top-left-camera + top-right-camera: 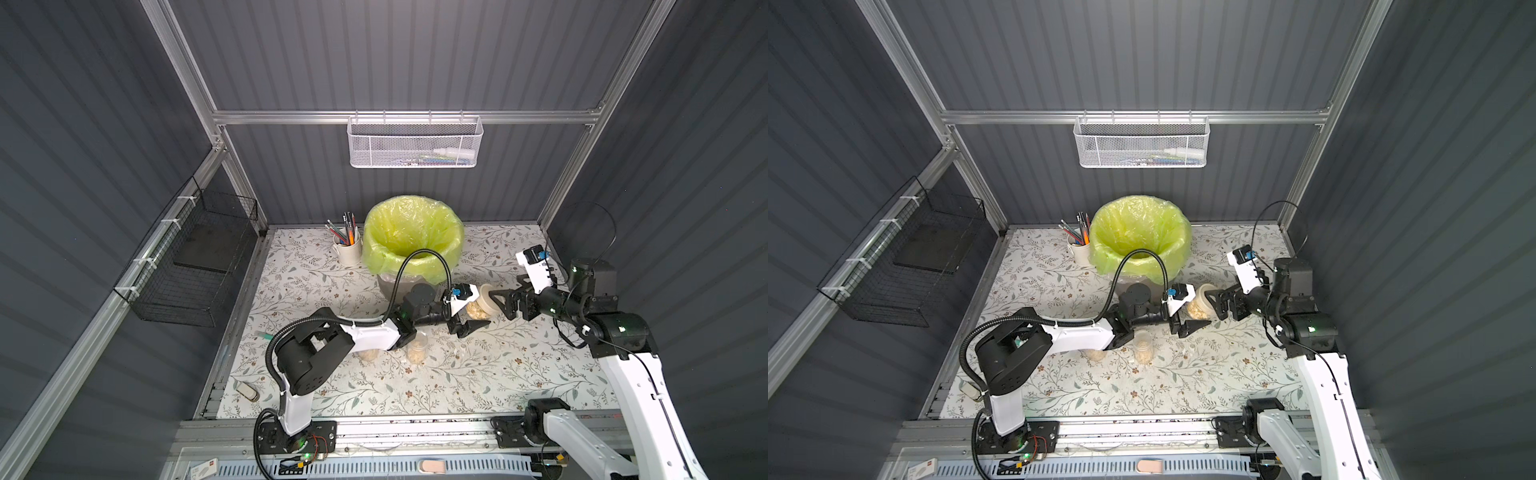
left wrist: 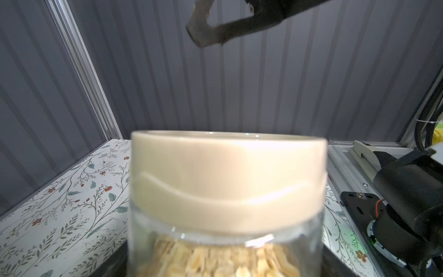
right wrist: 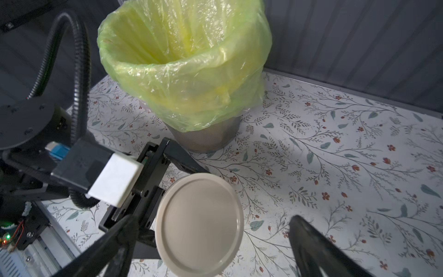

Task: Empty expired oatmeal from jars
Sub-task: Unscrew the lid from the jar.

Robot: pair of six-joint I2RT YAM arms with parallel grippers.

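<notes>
A: Left gripper (image 1: 473,316) clamps the jar (image 1: 478,307), tilted, near the bin (image 3: 182,72); oatmeal (image 2: 215,261) inside, lid (image 3: 200,224) on. Right gripper (image 1: 500,303) is spread wide at the lid.
B: If it closes off-centre, the lid may slip.

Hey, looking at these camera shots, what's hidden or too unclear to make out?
- Both top views: one narrow jar sits mostly under the left arm; its fill level is hidden.
- Left wrist view: the lidded jar is blurred, its base cut off by the bottom edge.
- Both top views: the white basket holds things too small to identify behind the mesh.
</notes>
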